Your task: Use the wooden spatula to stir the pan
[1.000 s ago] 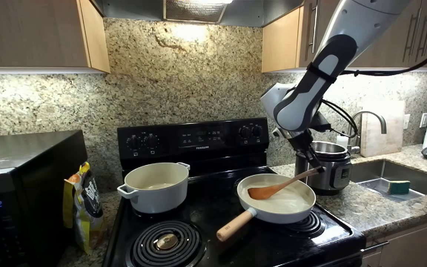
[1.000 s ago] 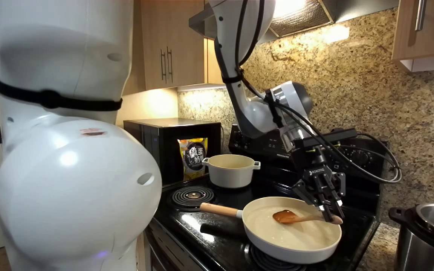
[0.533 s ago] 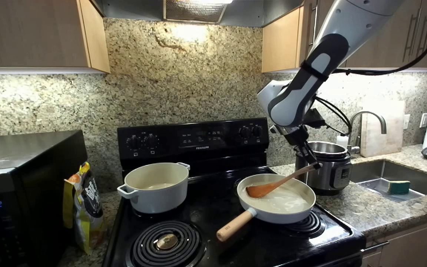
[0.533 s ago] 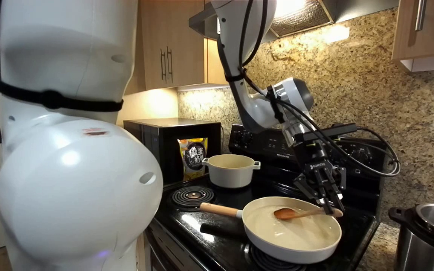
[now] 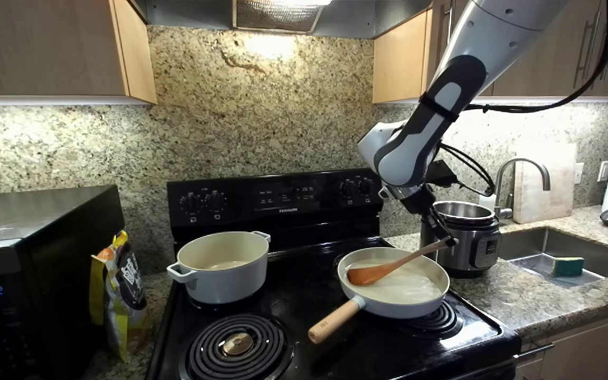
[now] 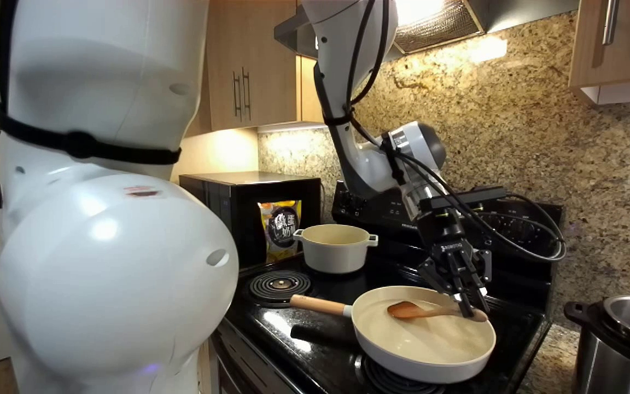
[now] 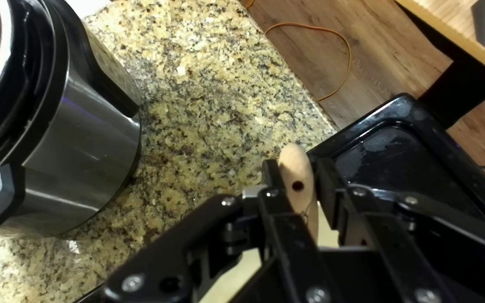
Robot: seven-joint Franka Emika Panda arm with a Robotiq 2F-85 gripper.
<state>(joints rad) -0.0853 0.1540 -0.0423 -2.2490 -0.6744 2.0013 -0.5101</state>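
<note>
A white and gray Franka arm (image 5: pixel 409 163) reaches over a black electric coil range (image 5: pixel 304 287), its Robotiq gripper (image 7: pixel 296 168) pointing down beside the rim of a shallow cream-white frying pan (image 5: pixel 404 311). The gripper has the wooden spatula (image 5: pixel 372 275) clamped near the end of its handle: in the wrist view, two black fingers (image 7: pixel 271 174) flank the pale shaft, and its rounded tip, pierced by a small hole, pokes out between them. From there the spatula slants down across the pan, and its darker orange-brown blade lies inside, toward the side where the pan's thick, light wooden handle (image 5: pixel 335 321) joins. Whether the shaft touches the rim cannot be told. The pan's pale floor looks glossy. In both exterior views the pan sits over a coil burner, while a deeper white pot (image 5: pixel 230 287) with two side handles stands apart from it at the back of the range. A stainless-steel electric pressure cooker (image 7: pixel 95 155) stands on the granite counter (image 7: pixel 209 109) near the pan. Across the range, a yellow and black snack bag (image 6: pixel 282 230) stands beside a black microwave (image 5: pixel 72 274). A green and yellow sponge (image 5: pixel 568 266) rests in the sink (image 5: pixel 525 243).
</note>
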